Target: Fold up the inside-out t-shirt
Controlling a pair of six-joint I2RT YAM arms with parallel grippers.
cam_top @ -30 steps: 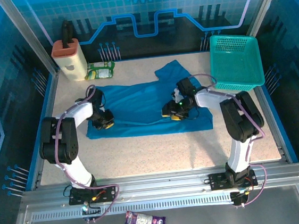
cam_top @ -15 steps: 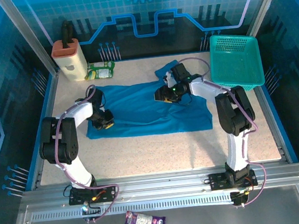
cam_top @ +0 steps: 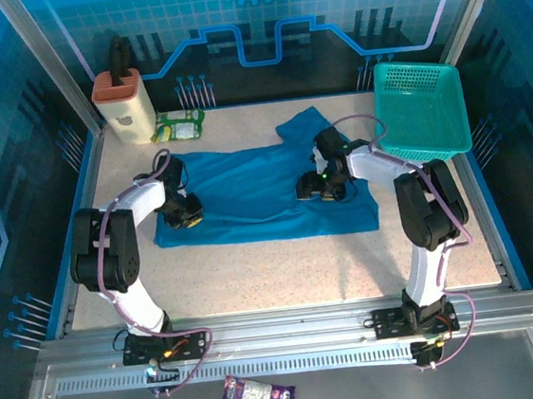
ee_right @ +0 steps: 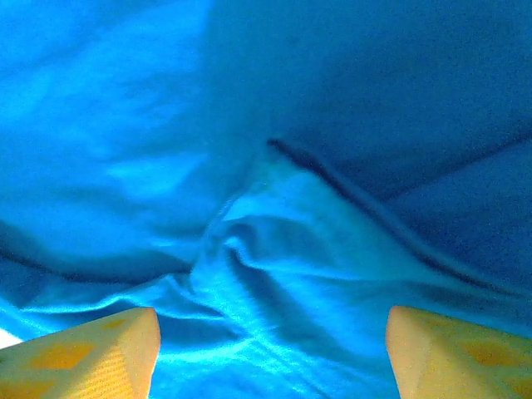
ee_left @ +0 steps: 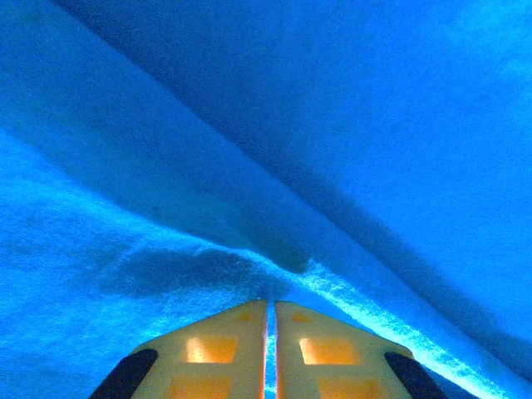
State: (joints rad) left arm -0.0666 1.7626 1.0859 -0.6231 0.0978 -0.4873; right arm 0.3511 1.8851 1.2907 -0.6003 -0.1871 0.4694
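Shirt [cam_top: 256, 186] across mid-counter [cam_top: 283, 264], between both arms.
Basket [cam_top: 421, 112] stands behind it at far right; holder [cam_top: 125, 108] and packet [cam_top: 179, 125] far left. Left end effector [cam_top: 191, 221] meets the shirt's near-left edge; right end effector [cam_top: 321, 192] is over its right half.

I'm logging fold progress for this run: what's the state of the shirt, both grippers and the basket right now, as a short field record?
t-shirt: spread wide on the table, wrinkled, one sleeve pointing to the far edge
left gripper: fingers shut, at the shirt's left end
right gripper: fingers open, over bunched cloth on the shirt's right part
basket: far right corner, empty
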